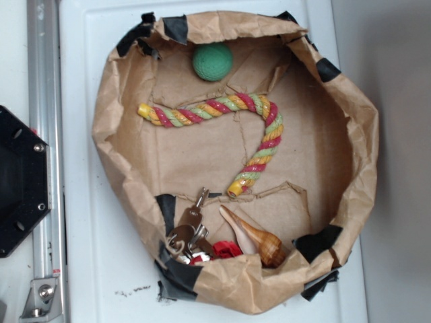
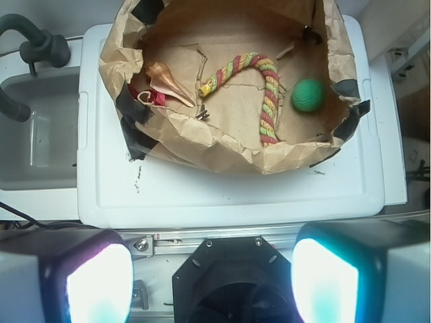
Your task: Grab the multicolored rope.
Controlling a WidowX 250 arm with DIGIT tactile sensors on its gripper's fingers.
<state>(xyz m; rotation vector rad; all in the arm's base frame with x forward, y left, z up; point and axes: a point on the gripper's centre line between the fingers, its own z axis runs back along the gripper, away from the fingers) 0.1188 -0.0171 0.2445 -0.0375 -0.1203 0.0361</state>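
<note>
The multicolored rope point(image 1: 222, 111) lies flat on the floor of a crumpled brown paper basket point(image 1: 101, 128), bent like a cane: a long straight run across the middle, then a hook curving down to a yellow-tipped end near the clutter at the basket's lower edge. Nothing touches it. A green ball point(image 1: 213, 62) sits just above the straight run, apart from it, and a brown spiral seashell point(image 1: 249, 235) lies below the rope's lower end beside some keys point(image 1: 188, 235) and a small red piece point(image 1: 227, 250). The basket rests on a white counter point(image 1: 87, 269).

From the wrist view the pincer point(image 2: 212, 276) hangs well back from the basket, its two pads spread wide and holding nothing, so I judge the reach has not yet begun. The next move, I think, calls for travelling over the paper wall, coming down on the straight run where the rope is clear of ball and seashell, with the pads straddling it crosswise before closing
</note>
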